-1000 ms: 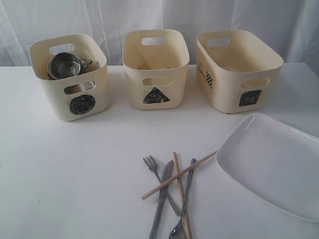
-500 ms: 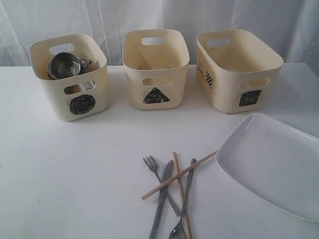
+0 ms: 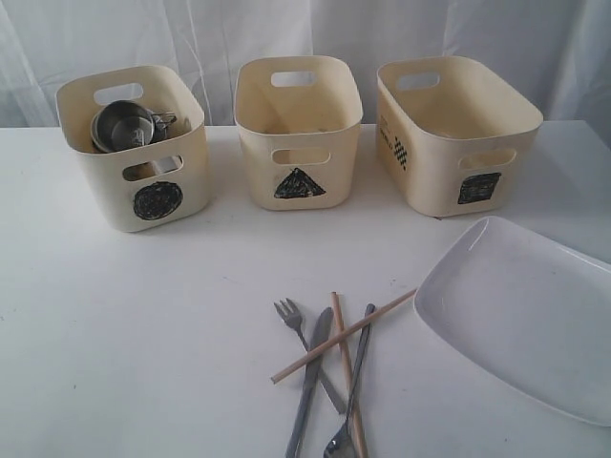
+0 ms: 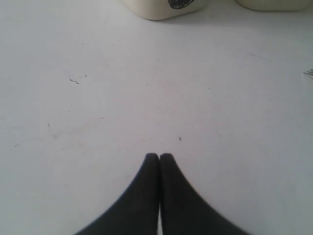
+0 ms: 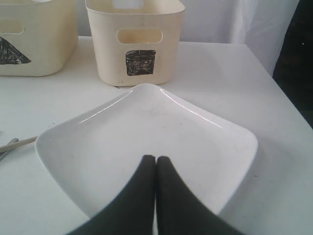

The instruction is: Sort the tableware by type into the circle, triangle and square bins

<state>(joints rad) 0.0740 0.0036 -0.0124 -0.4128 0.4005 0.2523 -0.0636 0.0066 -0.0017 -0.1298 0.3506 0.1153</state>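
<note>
Three cream bins stand in a row at the back: the circle bin (image 3: 134, 148) holding steel mugs (image 3: 124, 124), the triangle bin (image 3: 299, 129) and the square bin (image 3: 453, 129). A fork (image 3: 291, 317), a knife (image 3: 310, 377), a spoon (image 3: 348, 401) and two crossed chopsticks (image 3: 344, 336) lie in a heap at the front centre. The large white plate (image 3: 525, 310) lies front right. Neither arm shows in the exterior view. My left gripper (image 4: 159, 155) is shut over bare table. My right gripper (image 5: 156, 158) is shut, empty, over the plate (image 5: 146, 132), facing the square bin (image 5: 134, 41).
A white curtain (image 3: 305, 29) hangs behind the bins. The white table's right edge (image 5: 274, 81) runs close beside the plate. The circle bin's base (image 4: 166, 7) sits far ahead of my left gripper.
</note>
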